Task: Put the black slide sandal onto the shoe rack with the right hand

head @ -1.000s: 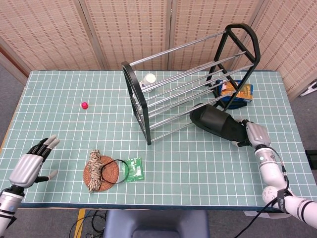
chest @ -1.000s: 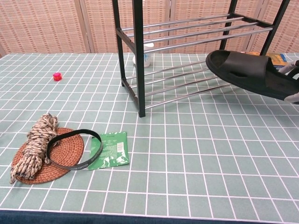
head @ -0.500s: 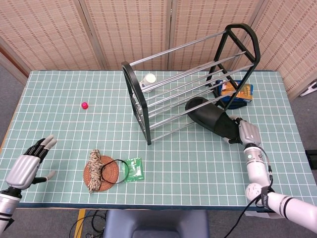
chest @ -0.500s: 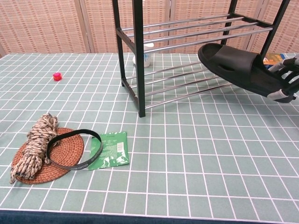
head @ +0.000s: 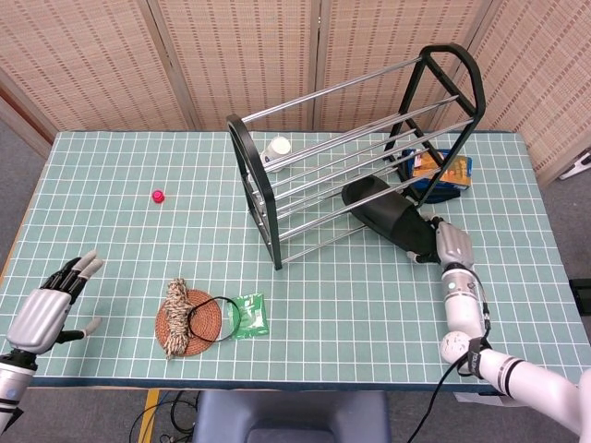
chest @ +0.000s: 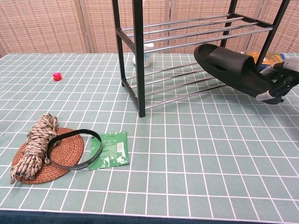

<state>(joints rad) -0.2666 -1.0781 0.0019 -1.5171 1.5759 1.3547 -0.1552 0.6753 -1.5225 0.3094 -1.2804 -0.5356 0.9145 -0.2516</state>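
Note:
My right hand (head: 450, 246) (chest: 279, 80) grips the heel end of the black slide sandal (head: 388, 218) (chest: 230, 68), which is lifted off the table and tilted. Its toe points left and reaches in among the lower bars at the right end of the black shoe rack (head: 261, 198) (chest: 138, 56). I cannot tell whether the toe touches a bar. Far from all this, my left hand (head: 46, 306) hovers at the table's front left corner, fingers spread and holding nothing; the chest view does not show it.
A white cup (head: 277, 148) stands behind the rack. A blue box (head: 441, 173) sits behind the rack's right end. A small red cap (head: 158, 196), a woven coaster with rope (head: 185, 318), a black band (chest: 74, 148) and a green packet (head: 248, 316) lie front left.
The right hand has carried the sandal left, bringing its toe in among the rack's lower bars. The left hand has drifted slightly toward the table's front left corner.

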